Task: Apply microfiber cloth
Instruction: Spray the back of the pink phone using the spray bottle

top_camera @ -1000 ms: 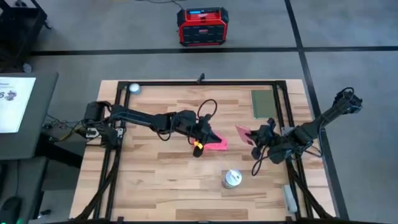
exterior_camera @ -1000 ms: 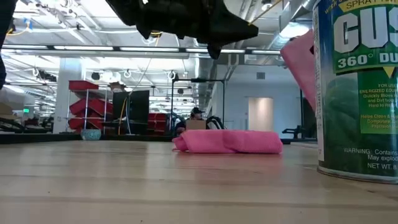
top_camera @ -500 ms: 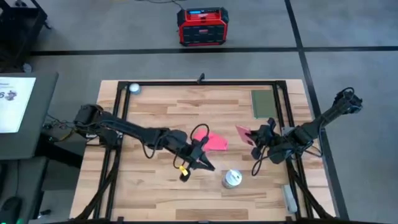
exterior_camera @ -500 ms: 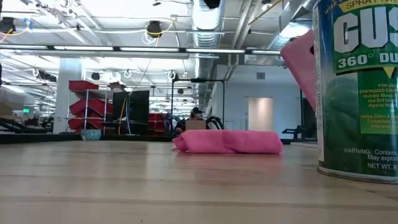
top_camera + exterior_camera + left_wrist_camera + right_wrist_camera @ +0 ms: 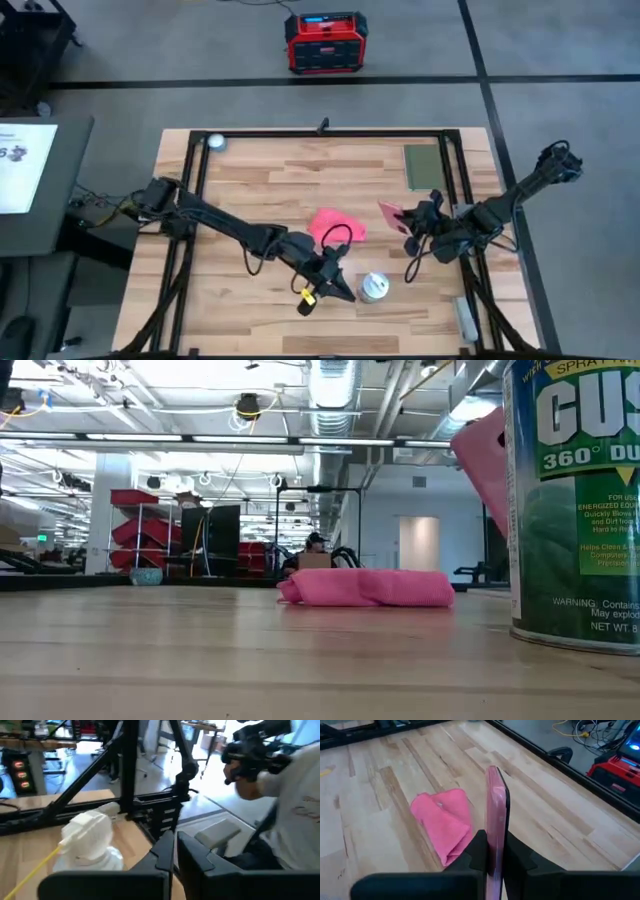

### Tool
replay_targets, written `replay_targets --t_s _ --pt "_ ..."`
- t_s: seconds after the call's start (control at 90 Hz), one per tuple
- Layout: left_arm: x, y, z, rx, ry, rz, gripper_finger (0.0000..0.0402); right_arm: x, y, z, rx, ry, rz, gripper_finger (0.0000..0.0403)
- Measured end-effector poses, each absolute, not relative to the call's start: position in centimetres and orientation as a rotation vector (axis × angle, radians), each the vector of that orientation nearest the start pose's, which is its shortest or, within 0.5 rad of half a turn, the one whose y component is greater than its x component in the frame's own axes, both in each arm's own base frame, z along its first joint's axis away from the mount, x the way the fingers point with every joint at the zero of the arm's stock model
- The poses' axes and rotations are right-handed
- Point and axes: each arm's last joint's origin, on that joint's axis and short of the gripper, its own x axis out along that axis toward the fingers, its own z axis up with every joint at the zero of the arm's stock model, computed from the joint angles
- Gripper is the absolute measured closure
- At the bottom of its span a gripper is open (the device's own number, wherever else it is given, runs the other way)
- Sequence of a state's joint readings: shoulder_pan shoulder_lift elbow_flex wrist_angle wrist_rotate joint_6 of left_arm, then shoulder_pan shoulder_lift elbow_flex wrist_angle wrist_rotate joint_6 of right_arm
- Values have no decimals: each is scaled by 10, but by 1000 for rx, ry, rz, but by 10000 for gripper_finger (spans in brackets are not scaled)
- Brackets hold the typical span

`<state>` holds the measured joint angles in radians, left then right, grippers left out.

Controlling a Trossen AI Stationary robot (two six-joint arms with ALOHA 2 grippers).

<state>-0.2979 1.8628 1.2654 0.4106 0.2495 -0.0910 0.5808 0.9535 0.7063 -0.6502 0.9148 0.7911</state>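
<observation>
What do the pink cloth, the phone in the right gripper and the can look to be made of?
The microfiber cloth: soft matte fabric, folded and creased. The phone, clamped edge-up in the right gripper: rigid, smooth pale-pink shell, probably plastic. The can: glossy printed body, likely metal, with a white, plastic-looking nozzle.

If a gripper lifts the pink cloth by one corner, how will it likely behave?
The microfiber cloth lies loosely folded and rumpled on the table, so it would probably droop and unfold, not hold shape. It looks thin in the right wrist view, so likely light. If pushed, it would probably bunch up rather than slide whole.
</observation>
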Motion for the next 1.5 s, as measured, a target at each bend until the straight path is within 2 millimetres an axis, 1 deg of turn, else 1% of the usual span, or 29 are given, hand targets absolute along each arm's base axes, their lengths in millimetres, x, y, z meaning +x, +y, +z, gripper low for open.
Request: replay_targets --t_s 0.1,0.2,0.311,0.644,0.744,0.911,1.3,1.5 --pt "418 -123 237 -85 244 -491 402 157 76 250 139 483 -532 389" --pt "425 -114 235 -77 238 -436 402 157 76 250 137 484 -532 389" --pt "427 -107 234 -74 239 -399 402 157 75 250 134 485 -533 389" --pt "428 -105 235 -36 221 -375 402 157 75 250 134 484 -535 389" --pt "429 -101 236 -17 206 -369 402 157 75 250 134 484 -535 389" --pt "432 -87 238 -8 179 -345 402 157 75 250 139 481 -535 389" --pt "438 -53 238 31 165 -362 402 157 75 250 138 481 -536 389" --pt "440 -38 242 50 142 -371 402 157 75 251 126 466 -554 389"
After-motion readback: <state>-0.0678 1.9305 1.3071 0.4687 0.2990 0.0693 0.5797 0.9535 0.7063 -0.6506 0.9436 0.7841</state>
